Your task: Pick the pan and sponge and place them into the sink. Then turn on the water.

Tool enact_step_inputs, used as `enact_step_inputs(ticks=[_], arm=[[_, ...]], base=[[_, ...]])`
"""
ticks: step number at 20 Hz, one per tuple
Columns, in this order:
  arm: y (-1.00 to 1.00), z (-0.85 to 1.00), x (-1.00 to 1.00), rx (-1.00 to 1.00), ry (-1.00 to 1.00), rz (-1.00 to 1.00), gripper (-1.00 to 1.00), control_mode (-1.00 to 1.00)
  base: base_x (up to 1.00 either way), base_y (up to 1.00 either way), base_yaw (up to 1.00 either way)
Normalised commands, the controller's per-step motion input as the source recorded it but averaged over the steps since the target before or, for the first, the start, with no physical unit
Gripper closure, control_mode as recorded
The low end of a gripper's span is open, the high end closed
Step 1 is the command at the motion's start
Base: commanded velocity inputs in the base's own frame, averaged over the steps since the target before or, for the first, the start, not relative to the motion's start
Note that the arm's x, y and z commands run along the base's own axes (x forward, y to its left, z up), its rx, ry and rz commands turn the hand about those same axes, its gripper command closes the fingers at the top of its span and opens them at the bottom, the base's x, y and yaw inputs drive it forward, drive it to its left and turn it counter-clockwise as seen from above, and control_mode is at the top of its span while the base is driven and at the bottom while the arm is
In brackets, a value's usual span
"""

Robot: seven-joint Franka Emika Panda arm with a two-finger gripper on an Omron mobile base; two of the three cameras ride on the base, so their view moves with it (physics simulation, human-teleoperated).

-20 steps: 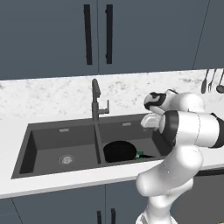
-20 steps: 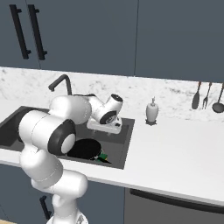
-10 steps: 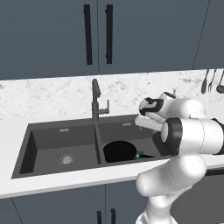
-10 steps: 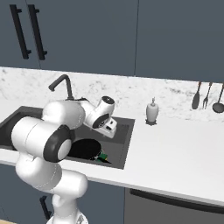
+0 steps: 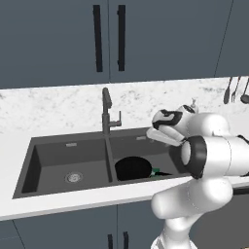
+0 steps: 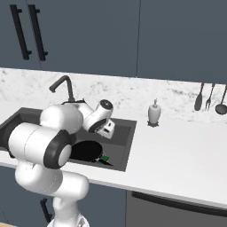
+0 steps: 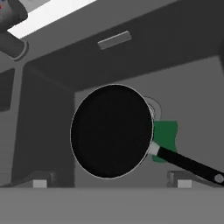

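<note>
The hand (image 6: 106,130) hangs spread wide and empty above the right basin. Below it, the pan (image 7: 111,130) and the sponge (image 7: 165,134) already lie in the sink (image 5: 48,155), touching. Farther back stands the faucet (image 5: 106,111), probably the next goal.
</note>
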Motion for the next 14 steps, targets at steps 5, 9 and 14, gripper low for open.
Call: enact_step_inputs(ticks=[5, 9, 14], arm=[[0.5, 0.07, 0.23, 0.12, -0.15, 0.0, -1.0, -1.0], [0.5, 0.01, 0.35, 0.12, -0.13, 0.0, -1.0, -1.0], [0.31, 0.02, 0.5, 0.14, -0.09, 0.0, -1.0, -1.0]], base=[[0.0, 0.0, 0.0], [0.0, 0.0, 0.0], [0.0, 0.0, 0.0]])
